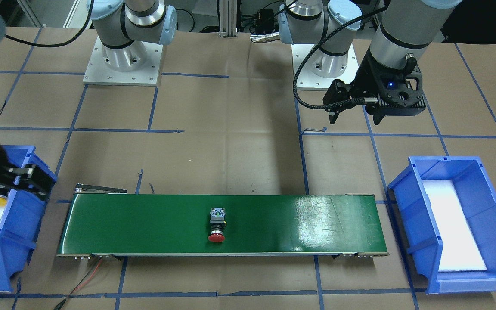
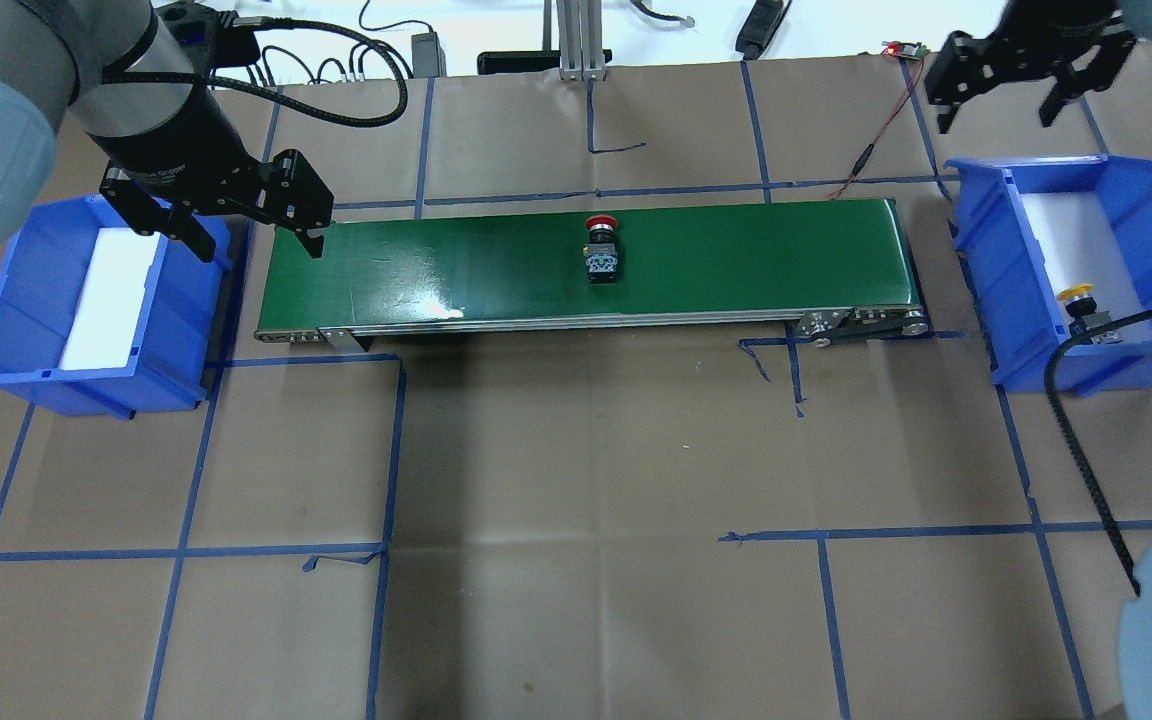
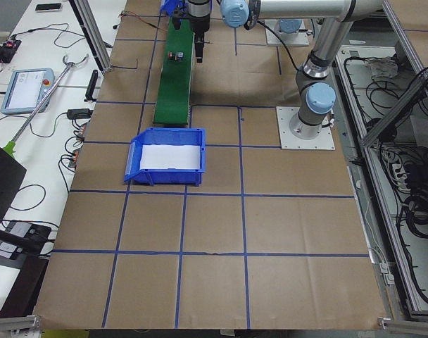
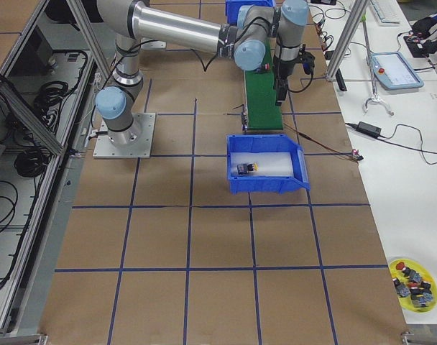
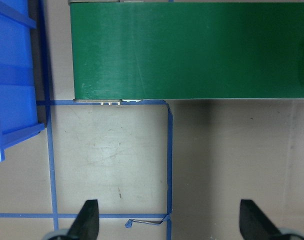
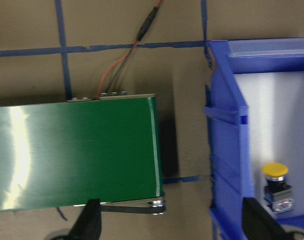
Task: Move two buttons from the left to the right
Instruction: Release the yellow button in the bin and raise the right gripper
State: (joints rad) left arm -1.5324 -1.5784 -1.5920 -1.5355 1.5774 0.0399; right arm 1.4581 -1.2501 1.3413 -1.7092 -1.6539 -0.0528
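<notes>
- Red button (image 2: 600, 245): lies on its side at the middle of the overhead view, mid-length on the green conveyor belt (image 2: 756, 260), with its cap toward the frame's top. It is judged to be in transit, since the belt bridges the two bins and neither arm has to cross.
- Yellow button (image 2: 1079, 303): rests on the white liner in the lower part of the right bin (image 2: 1136, 180), at the frame's right edge. It is judged delivered, so about half the task is done.
- Left bin (image 2: 16, 300): stands at the frame's left edge and shows only its white liner.
- Left claw (image 2: 256, 238): spread and pinching nothing, it hovers over the paper just next to the belt's left end, beside the left bin.
- Right claw (image 2: 996, 110): spread and holding nothing, it hangs at upper right. Its wrist view looks down on the belt's right end and the bin, so it is probably placed to receive the red button.
- Surface (image 2: 576, 500): brown paper with a blue tape grid.
</notes>
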